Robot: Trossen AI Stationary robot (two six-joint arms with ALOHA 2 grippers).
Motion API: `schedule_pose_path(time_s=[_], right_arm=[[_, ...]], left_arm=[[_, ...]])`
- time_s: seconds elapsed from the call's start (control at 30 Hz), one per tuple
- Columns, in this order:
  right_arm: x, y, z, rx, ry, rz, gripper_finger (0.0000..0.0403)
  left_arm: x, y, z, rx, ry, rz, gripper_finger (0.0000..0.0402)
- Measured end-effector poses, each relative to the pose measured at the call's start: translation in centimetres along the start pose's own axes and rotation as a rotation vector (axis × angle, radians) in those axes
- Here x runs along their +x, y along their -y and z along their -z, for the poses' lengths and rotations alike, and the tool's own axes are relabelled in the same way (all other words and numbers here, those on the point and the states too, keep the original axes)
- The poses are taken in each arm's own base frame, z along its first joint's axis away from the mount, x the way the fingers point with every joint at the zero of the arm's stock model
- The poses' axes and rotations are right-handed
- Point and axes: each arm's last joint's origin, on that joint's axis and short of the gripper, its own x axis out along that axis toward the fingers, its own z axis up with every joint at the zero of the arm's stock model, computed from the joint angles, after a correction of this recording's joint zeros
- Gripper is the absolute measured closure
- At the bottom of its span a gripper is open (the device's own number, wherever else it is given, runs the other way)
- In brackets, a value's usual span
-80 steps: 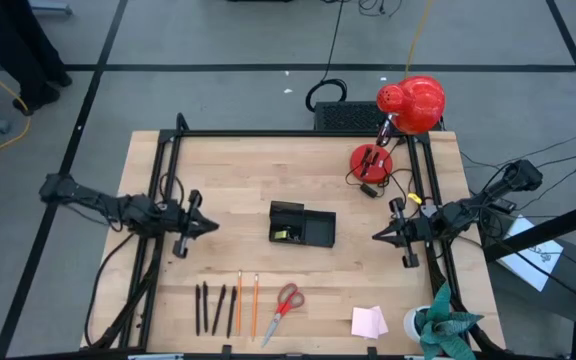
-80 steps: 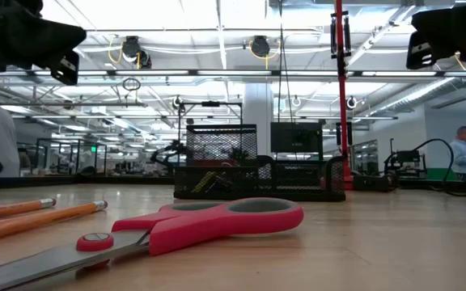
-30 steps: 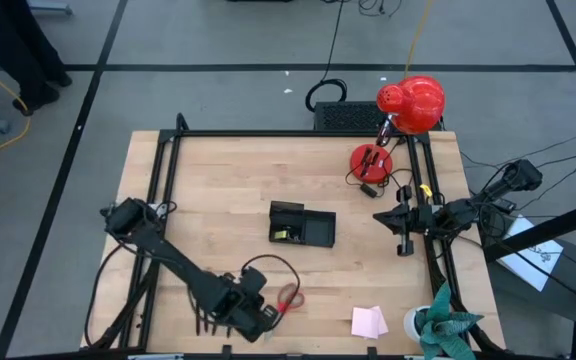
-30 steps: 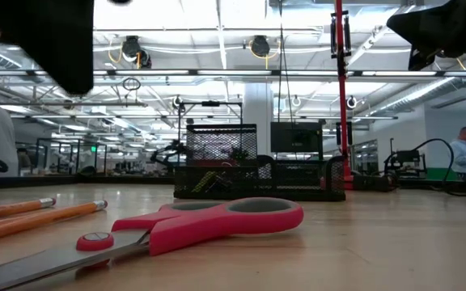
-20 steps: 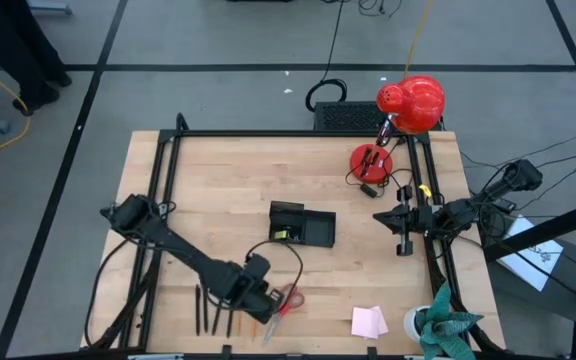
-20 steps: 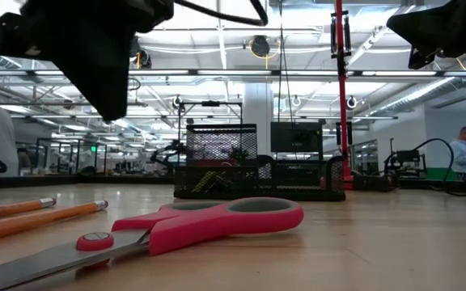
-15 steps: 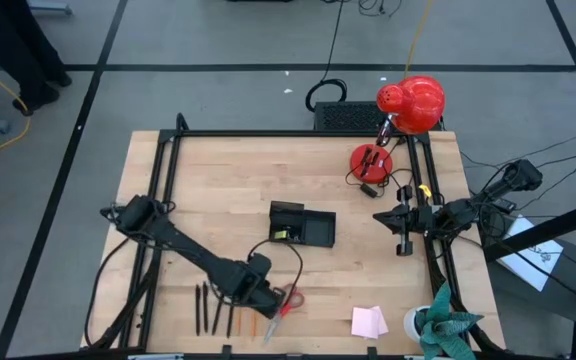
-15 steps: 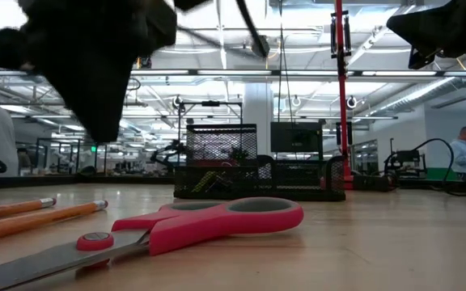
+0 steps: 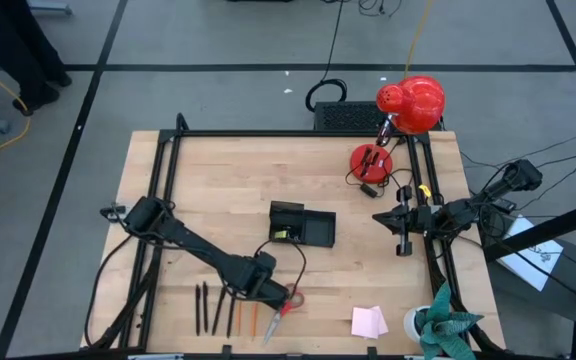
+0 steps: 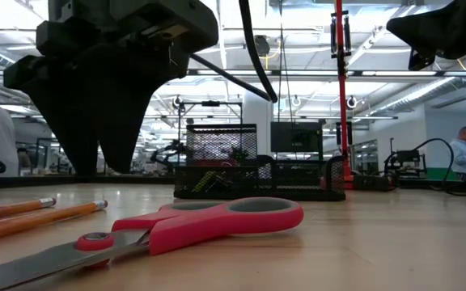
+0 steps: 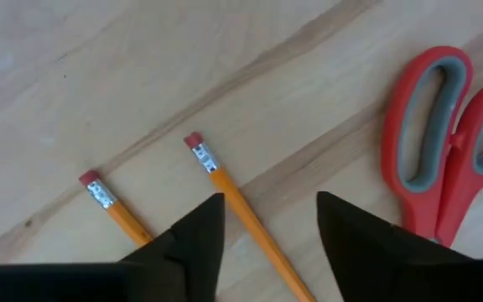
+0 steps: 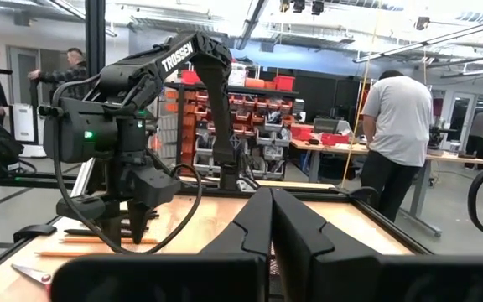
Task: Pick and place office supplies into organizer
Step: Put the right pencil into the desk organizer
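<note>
- The left hand (image 11: 265, 231) hangs with fingers spread over one orange pencil (image 11: 233, 201), beside the red scissors (image 11: 438, 151) near the table's (image 9: 218, 170) front edge.
- The black organizer (image 9: 302, 224) sits mid-table, well apart.
- The right hand (image 12: 272, 220) waits at the table's right side, fingers closed together.

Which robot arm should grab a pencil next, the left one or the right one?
Probably the left. The left gripper hangs open right above the near pencil, beside the scissors. The right gripper is shut and waits far off by the table's right edge, near the lamp base.
</note>
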Motion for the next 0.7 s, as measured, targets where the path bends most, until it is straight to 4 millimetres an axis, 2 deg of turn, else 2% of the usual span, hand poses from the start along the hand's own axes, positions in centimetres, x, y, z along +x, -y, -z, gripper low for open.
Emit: schedule_pose_path(time_s=[0.2, 0.7], right_arm=[[0.0, 0.0, 0.1, 0.033, -0.009, -0.002, 0.0399], [0.0, 0.0, 0.2, 0.028, -0.019, -0.004, 0.0399]], left_arm=[[0.4, 0.1, 0.1, -0.016, -0.008, -0.002, 0.0179], [1.4, 0.1, 0.3, -0.036, -0.01, -0.034, 0.0179]])
